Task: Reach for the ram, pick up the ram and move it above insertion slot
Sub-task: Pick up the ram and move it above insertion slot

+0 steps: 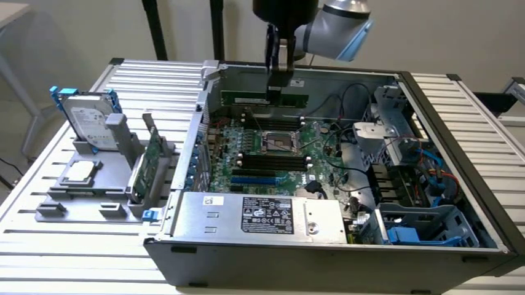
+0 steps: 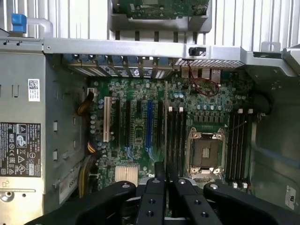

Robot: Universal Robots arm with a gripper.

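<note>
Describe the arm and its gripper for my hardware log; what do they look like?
The silver-grey cylindrical arm joint with a light-blue cap carries a black gripper. In the wrist view, its black fingers are flat bars dotted with small round screw holes, flanked by rounded black links.

An open computer case [image 1: 328,246] sits on a slatted surface [image 1: 82,258]. Beside it, a grey holder [image 1: 90,190] carries a hard drive [image 1: 86,123] and an expansion card [image 1: 147,166].
</note>
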